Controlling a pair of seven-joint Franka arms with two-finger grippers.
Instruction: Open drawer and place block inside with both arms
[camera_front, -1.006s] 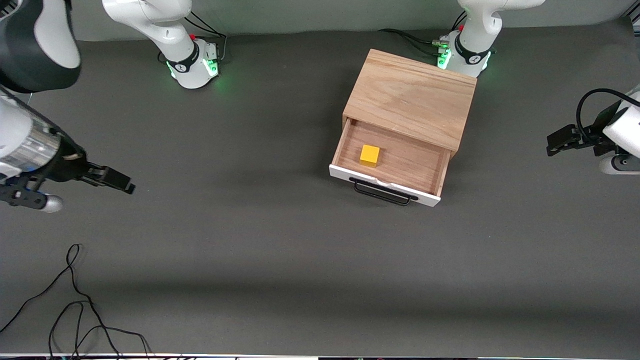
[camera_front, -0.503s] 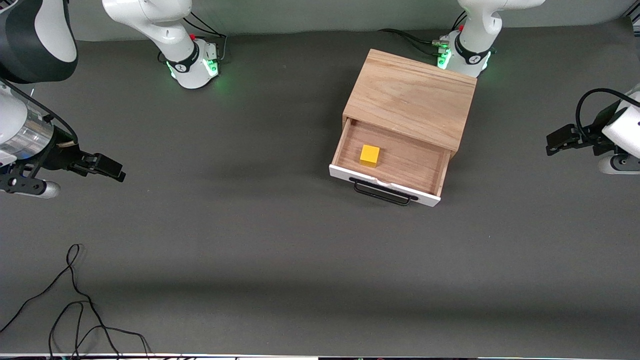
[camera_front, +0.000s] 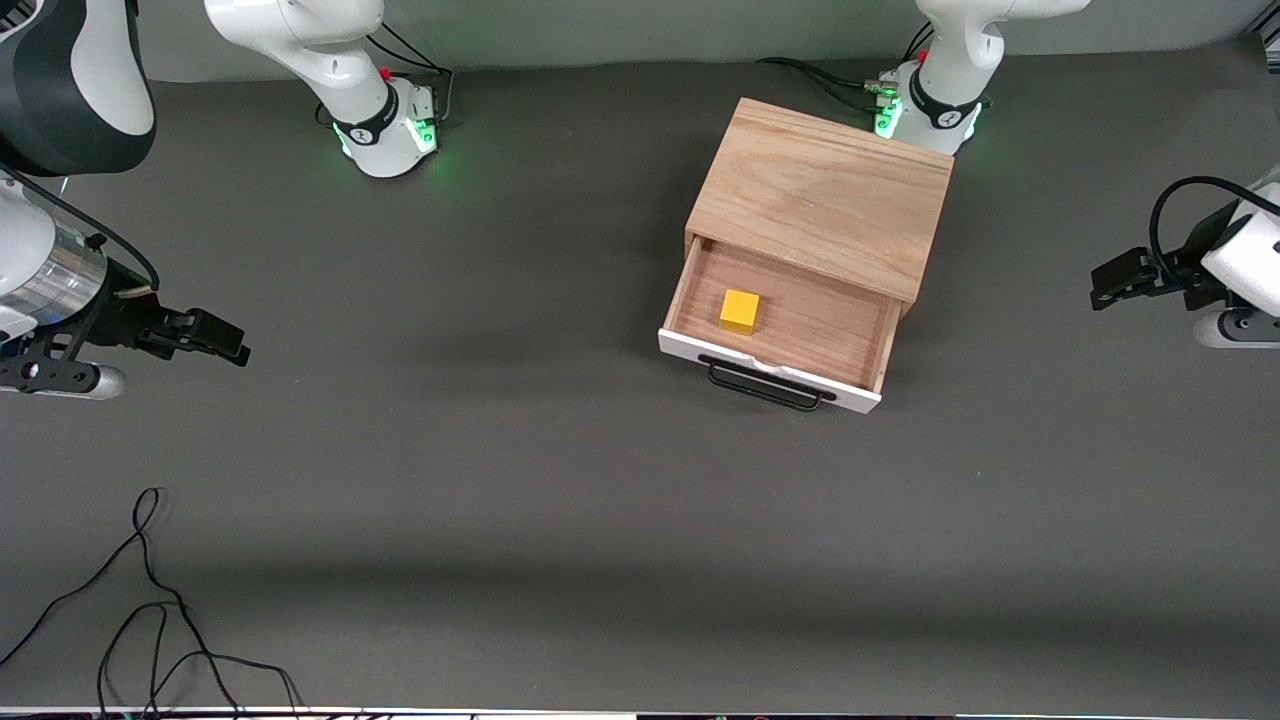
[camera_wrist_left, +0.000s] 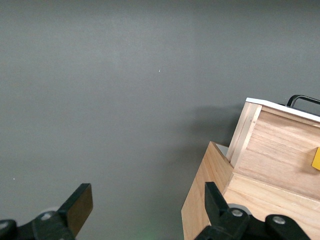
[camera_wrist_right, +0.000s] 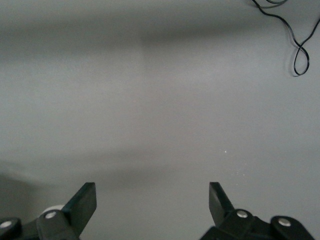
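Yellow block (camera_front: 739, 310) is lying in the pulled-out drawer (camera_front: 790, 325) in the front view, well apart from both grippers. In the left wrist view we are seeing the left gripper (camera_wrist_left: 147, 205) spread wide, the block cut off at the edge. The right wrist view is showing the right gripper (camera_wrist_right: 151, 202) open over bare grey mat.
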